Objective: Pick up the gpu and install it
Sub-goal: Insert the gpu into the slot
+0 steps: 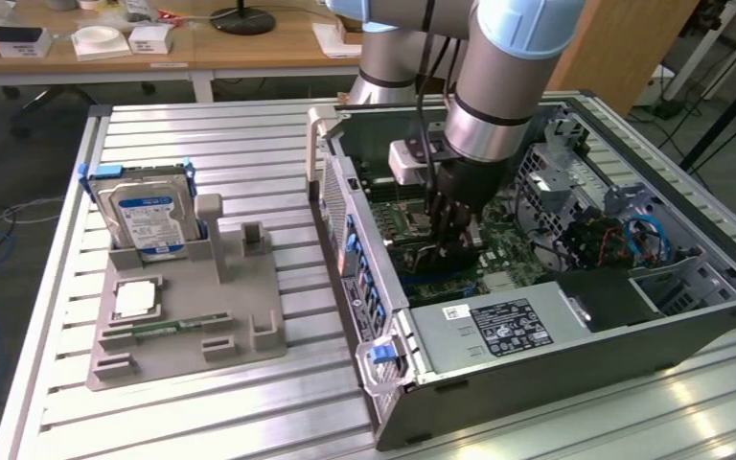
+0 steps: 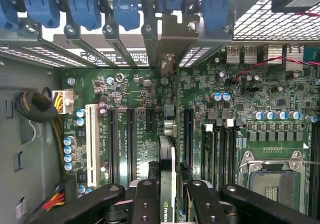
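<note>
On the slatted metal table [image 1: 215, 422], one open computer case [image 1: 675, 326] contains one gripper [image 2: 170, 196] clamped on one gpu [image 2: 167, 174], above the motherboard [image 2: 240, 134].

gpu [image 2: 167, 184] edge-on, upright, over motherboard slots

The robot arm [image 1: 502, 72] is a thick round tube. It is silver-grey, with a light blue cap at the joint near the top. A thin black ring goes around the tube lower down. Black cables run down beside it. A small white box [image 1: 410, 161] sits on the side of the wrist. Below the tube the arm gets thinner and turns black. The black metal gripper [image 2: 167, 204] has chunky black link bars that spread out to each side. Its two fingers [image 2: 145, 204] are black as well, each with round screw holes in a row and shiny round pins at the joints.
</note>
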Motion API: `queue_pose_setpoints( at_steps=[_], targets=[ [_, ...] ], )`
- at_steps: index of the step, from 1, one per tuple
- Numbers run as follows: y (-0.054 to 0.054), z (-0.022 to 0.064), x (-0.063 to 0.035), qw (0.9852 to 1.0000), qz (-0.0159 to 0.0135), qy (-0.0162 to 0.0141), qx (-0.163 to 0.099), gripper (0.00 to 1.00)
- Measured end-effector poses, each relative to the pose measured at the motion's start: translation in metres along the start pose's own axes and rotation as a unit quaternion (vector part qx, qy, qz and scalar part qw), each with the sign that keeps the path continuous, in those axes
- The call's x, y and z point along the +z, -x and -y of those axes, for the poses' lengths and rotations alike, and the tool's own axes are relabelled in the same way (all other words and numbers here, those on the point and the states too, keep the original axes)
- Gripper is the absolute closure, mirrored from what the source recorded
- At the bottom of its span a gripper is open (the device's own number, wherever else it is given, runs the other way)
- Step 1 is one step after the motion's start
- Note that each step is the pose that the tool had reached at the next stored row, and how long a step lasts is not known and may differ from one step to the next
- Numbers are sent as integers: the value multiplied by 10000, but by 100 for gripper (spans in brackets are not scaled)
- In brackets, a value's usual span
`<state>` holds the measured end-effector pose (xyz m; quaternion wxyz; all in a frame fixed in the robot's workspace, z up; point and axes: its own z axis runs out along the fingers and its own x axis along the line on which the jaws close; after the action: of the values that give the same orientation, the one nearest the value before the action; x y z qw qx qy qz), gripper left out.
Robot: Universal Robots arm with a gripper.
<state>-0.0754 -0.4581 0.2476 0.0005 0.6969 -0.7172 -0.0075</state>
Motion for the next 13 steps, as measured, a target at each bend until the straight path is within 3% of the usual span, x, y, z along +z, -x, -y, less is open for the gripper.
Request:
queue_pose_setpoints(
  at_steps=[13],
  targets=[
    [0,0,39,10000,3,-1,0,74]
  ],
)
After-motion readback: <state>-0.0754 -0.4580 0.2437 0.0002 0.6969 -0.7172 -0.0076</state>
